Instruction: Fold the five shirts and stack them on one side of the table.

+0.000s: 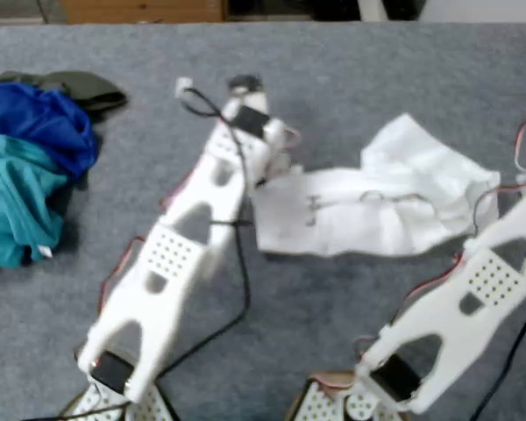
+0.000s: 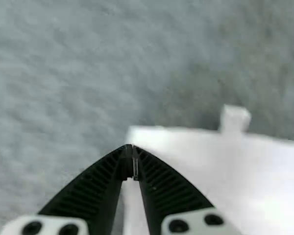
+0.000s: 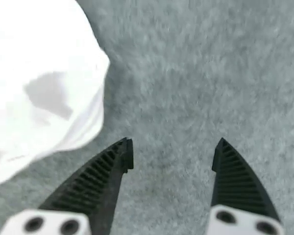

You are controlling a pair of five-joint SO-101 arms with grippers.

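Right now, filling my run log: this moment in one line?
left tool: shut on white shirt edge | right tool: open over table, beside shirt | colored shirts: heaped

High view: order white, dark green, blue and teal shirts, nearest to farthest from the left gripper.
1. The white shirt, its edge pinched in the left gripper.
2. The dark green shirt and blue shirt, far left: too close to call.
3. The teal shirt, left edge, nearer the arm bases.

Even, diffuse light casts only faint shadows.
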